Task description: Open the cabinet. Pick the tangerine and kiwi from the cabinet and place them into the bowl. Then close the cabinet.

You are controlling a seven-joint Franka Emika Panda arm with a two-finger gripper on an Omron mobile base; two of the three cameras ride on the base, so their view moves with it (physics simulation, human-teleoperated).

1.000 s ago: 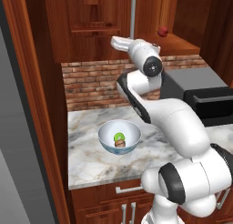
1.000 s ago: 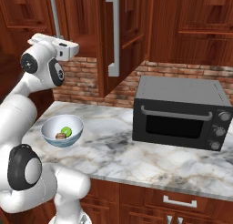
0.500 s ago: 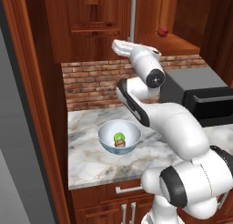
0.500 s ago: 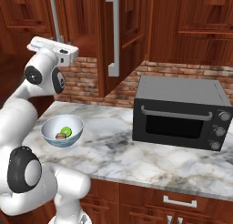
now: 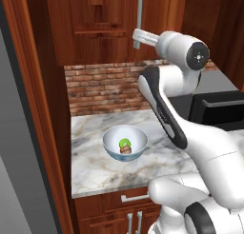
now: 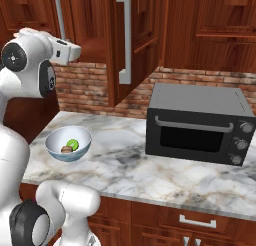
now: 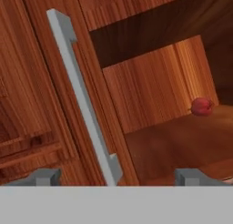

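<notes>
The cabinet (image 6: 145, 35) has one door swung out, and the closed left door's silver bar handle (image 7: 82, 95) runs down between my fingertips (image 7: 43, 176). My gripper (image 7: 118, 177) is open, with the handle's lower end in the gap and nothing gripped. From the base cameras the gripper (image 5: 136, 37) (image 6: 74, 52) is raised in front of the cabinet (image 5: 95, 19), close to the handle (image 5: 139, 9). The bowl (image 5: 110, 150) (image 6: 54, 149) stands on the marble counter below. In it lie the lime-green kiwi (image 5: 125, 143) (image 6: 73, 144) and the dull brown tangerine (image 5: 126, 151) (image 6: 65, 149).
A small red fruit (image 7: 201, 106) sits on the cabinet shelf (image 7: 173, 141). A black toaster oven (image 6: 197, 122) stands on the counter (image 6: 130, 165) to the right of the bowl. A brick backsplash (image 5: 105, 88) runs behind the bowl, and a tall wooden panel (image 5: 33, 109) closes the left side.
The jaws have spread wider. The forearm has swung up and right, and now covers the red fruit in the left base view. Bowl and fruit have not moved.
</notes>
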